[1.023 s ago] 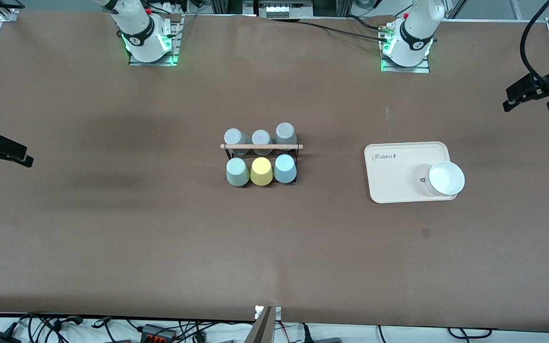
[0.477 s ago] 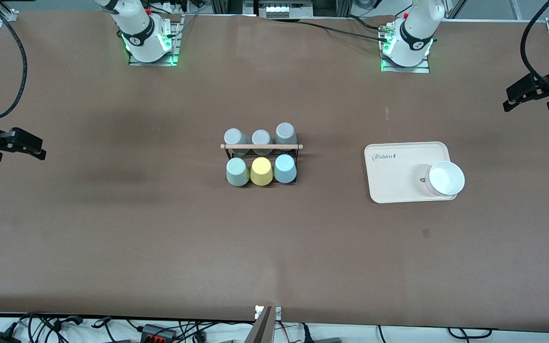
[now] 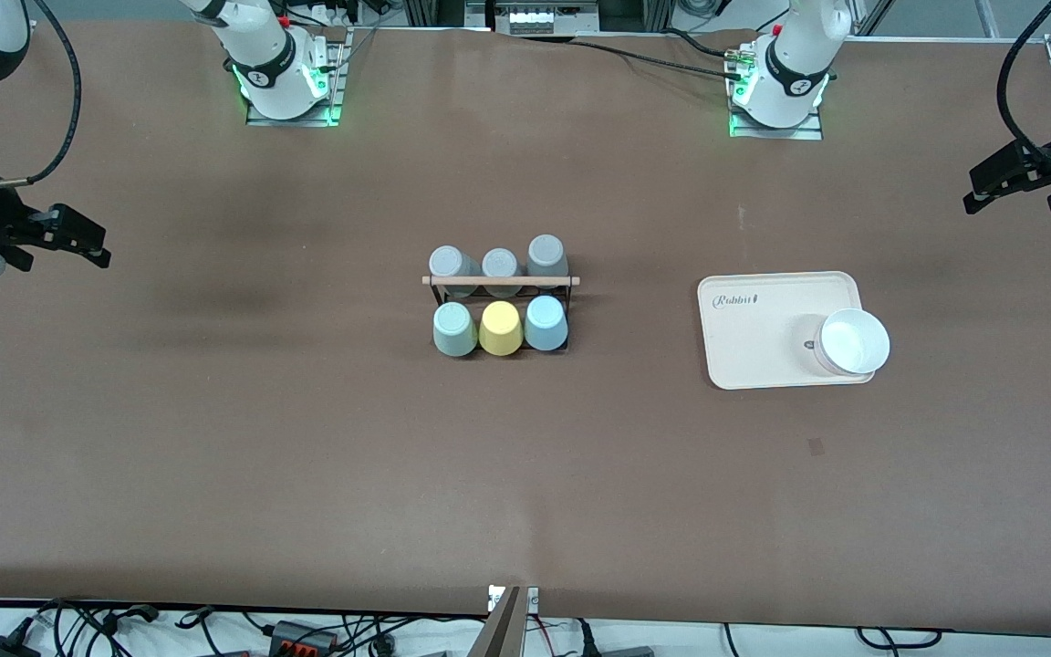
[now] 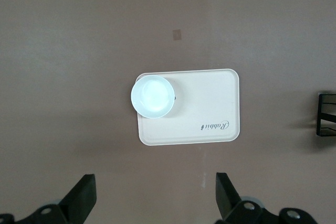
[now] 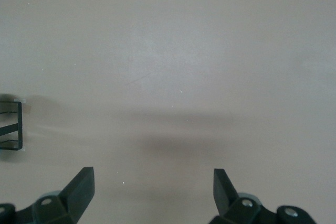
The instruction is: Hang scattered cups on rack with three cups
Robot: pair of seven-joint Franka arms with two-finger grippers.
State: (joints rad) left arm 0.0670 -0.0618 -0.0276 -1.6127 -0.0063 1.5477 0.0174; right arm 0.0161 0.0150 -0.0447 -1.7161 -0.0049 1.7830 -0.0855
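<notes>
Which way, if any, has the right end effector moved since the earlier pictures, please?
Yes: the right end effector moved toward the rack and the arm bases.

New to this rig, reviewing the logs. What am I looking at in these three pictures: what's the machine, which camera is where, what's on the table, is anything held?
Two robot arms are bolted to one long edge of a brown table. The wide picture comes from a high camera facing them. The other two come from cameras on each arm's wrist, looking down past its two black fingers.

Mid-table stands a small black wire rack with a wooden rod across its top. Six cups sit upside down on it: three grey cups in the row nearer the arms, then a mint cup, a yellow cup and a blue cup.

Toward the left arm's end lies a cream tray with a white cup at its corner.

The left gripper and right gripper hang open and empty over the table's ends.
</notes>
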